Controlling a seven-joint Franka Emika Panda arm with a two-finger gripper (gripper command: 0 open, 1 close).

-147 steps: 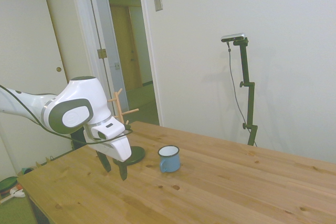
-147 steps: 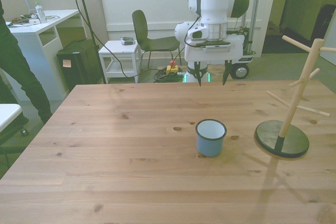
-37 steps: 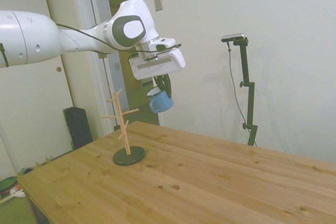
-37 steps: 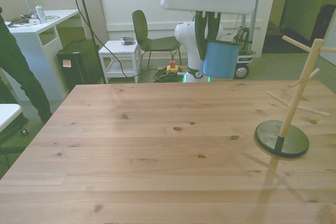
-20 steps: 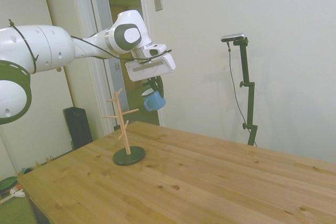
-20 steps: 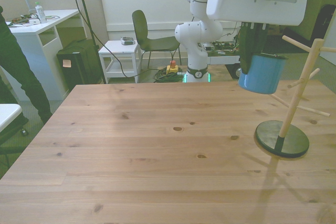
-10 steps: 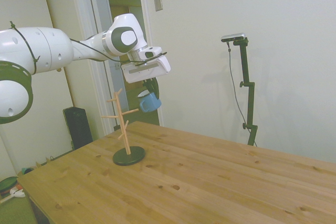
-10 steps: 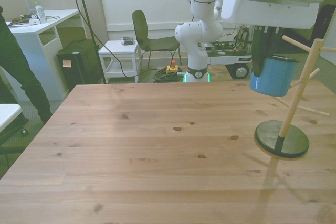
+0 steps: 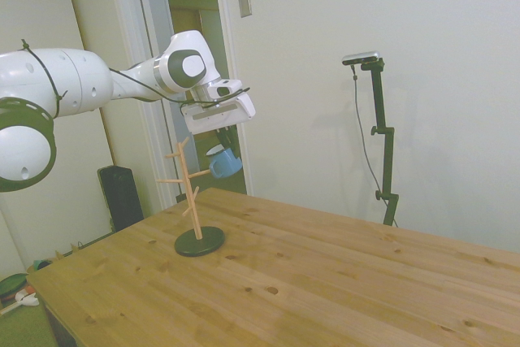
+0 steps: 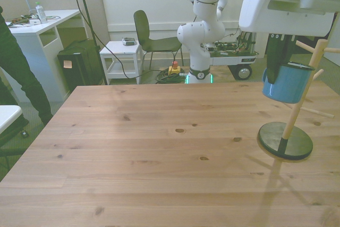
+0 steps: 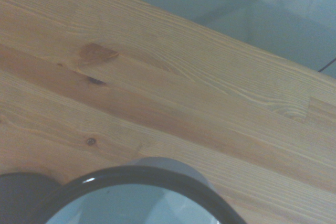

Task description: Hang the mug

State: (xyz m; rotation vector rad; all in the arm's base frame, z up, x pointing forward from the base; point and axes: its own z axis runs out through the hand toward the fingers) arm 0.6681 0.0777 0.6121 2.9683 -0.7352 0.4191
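The light-blue mug (image 10: 287, 84) hangs in the air, tilted, with my gripper (image 10: 277, 73) shut on its rim. It is right beside the upper pegs of the wooden mug tree (image 10: 298, 99), whose dark round base (image 10: 285, 141) stands on the table at the front view's right. From the side, the mug (image 9: 223, 162) sits just past the tree's (image 9: 192, 193) top pegs, close to a peg tip; whether they touch I cannot tell. The wrist view shows the mug's dark rim (image 11: 147, 178) and white inside above the table planks.
The wooden table (image 10: 133, 152) spreads below. A person's dark-clothed leg (image 10: 18, 78) stands off the front view's left, by a white desk (image 10: 45, 22). Behind the table are a chair (image 10: 151, 35) and a small white side table (image 10: 121, 51).
The mug was lifted from the table's middle and carried high toward the mug tree. In the last half second it moved closer to the pegs and a little lower.
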